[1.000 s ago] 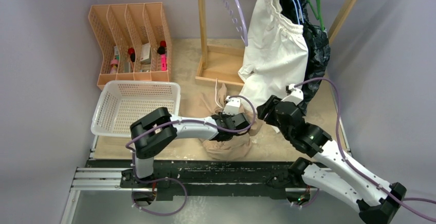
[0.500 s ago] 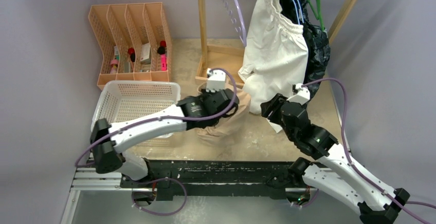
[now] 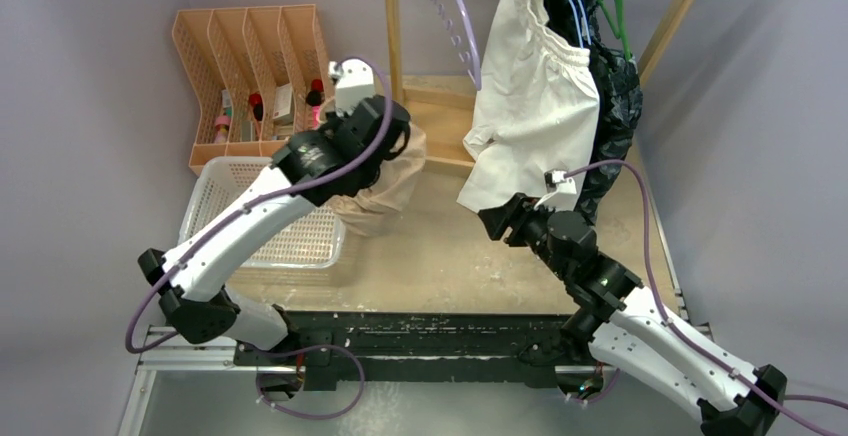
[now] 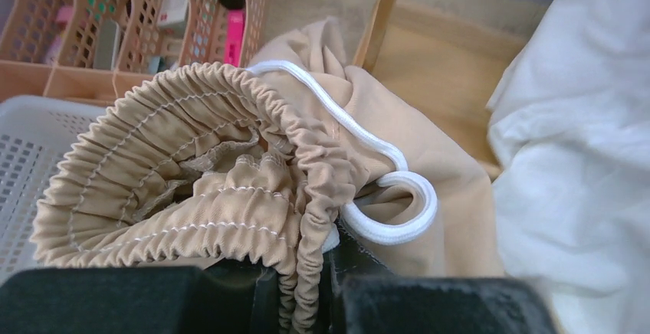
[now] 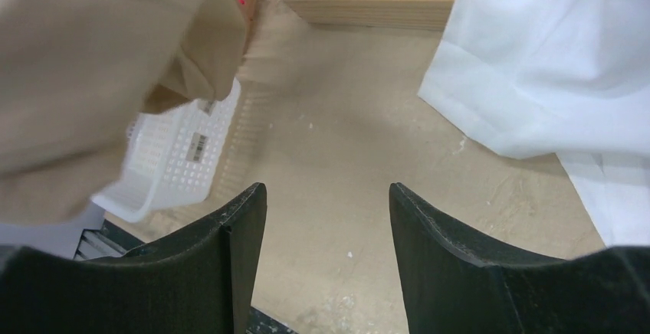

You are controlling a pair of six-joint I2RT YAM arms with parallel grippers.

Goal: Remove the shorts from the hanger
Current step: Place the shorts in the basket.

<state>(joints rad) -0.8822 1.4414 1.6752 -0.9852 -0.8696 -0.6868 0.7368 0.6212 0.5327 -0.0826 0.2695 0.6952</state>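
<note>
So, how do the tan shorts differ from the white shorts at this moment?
The tan shorts are gripped at the waistband by the left hand, while the white shorts hang from the hangers. The tan shorts are bunched up and lifted near the white basket; the white shorts hang spread out, further to the right. Both have a gathered elastic waist.

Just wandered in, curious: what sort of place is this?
Likely a robot test bench staged as a laundry corner, not a home: left arm and right arm bolted to a black rail, bare grey walls close around, a small wooden rack hung with shorts, a white basket.
</note>
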